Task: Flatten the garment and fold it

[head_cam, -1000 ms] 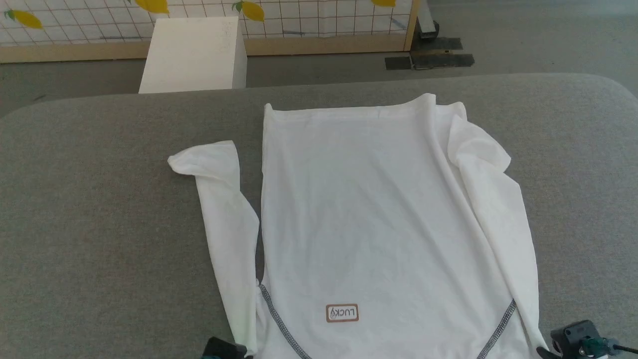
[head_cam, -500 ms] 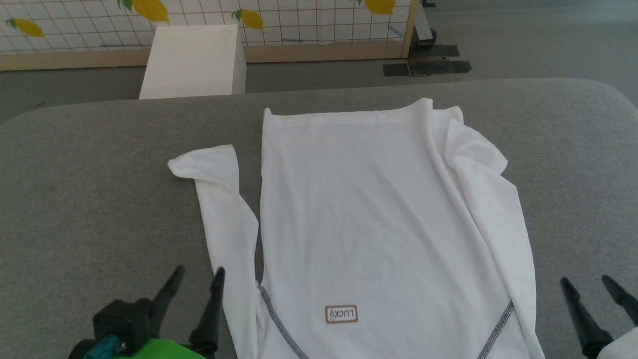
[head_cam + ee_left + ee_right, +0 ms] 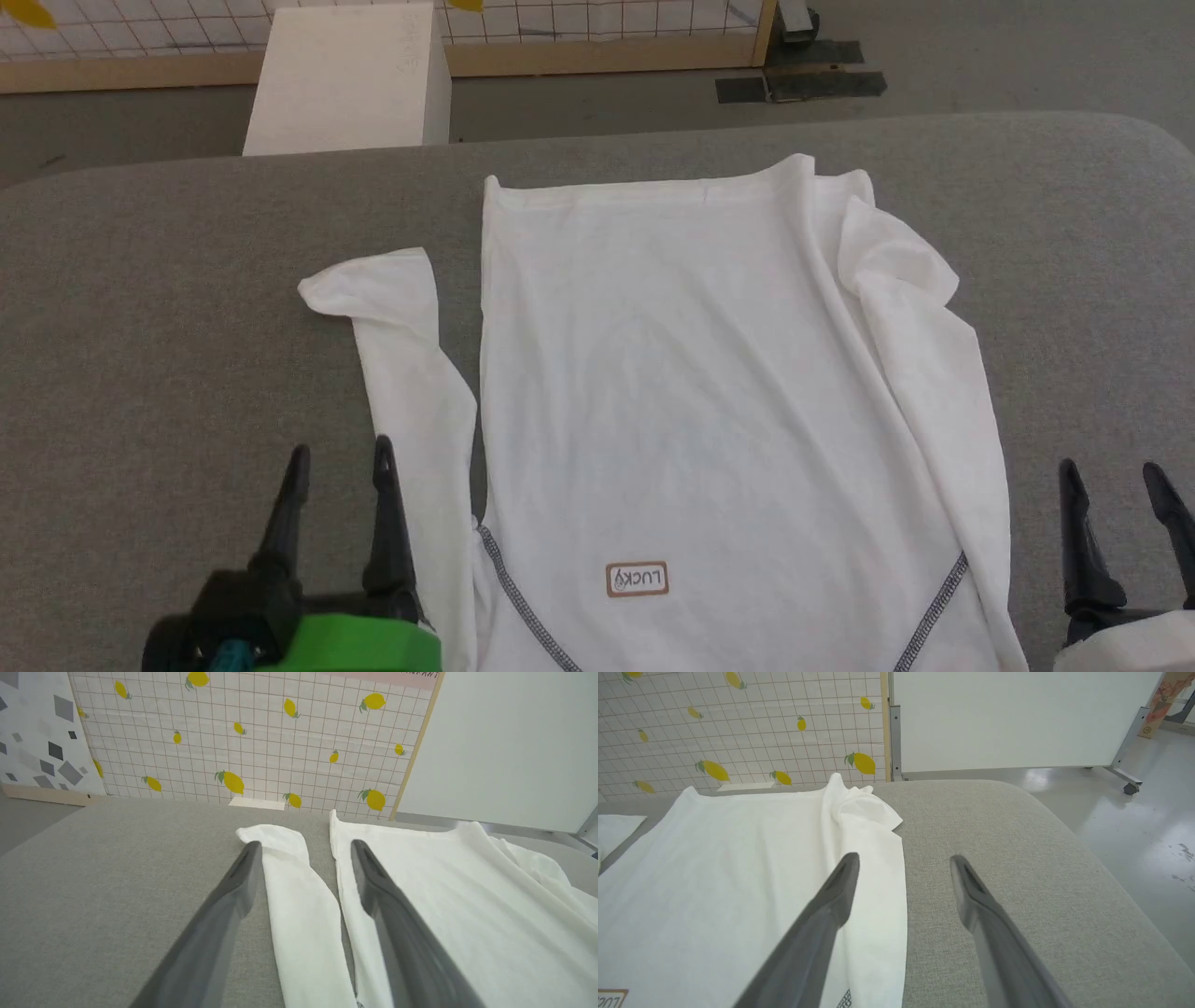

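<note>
Right, my left end effector (image 3: 340,450) has its two dark fingers spread wide with nothing between them, poised over the grey table (image 3: 168,327). The garment (image 3: 691,373) lies spread flat on the table just to that end effector's right, with its hem at the far end and its chest nearest me. The left-hand sleeve (image 3: 411,392) runs straight ahead of the fingers; in the left wrist view it lies in the gap between them. Whether the inner finger touches the cloth I cannot tell. My right end effector (image 3: 1109,467) is likewise fully spread and empty, over bare table just right of the garment. The right-hand sleeve (image 3: 924,373) lies along the body immediately to its left, bunched at the far end. The LUCKY patch (image 3: 638,580) sits between the two end effectors, nearer the left one, with a grey zigzag seam on either side. A white box (image 3: 345,79) stands beyond the table, ahead of the left end effector.
</note>
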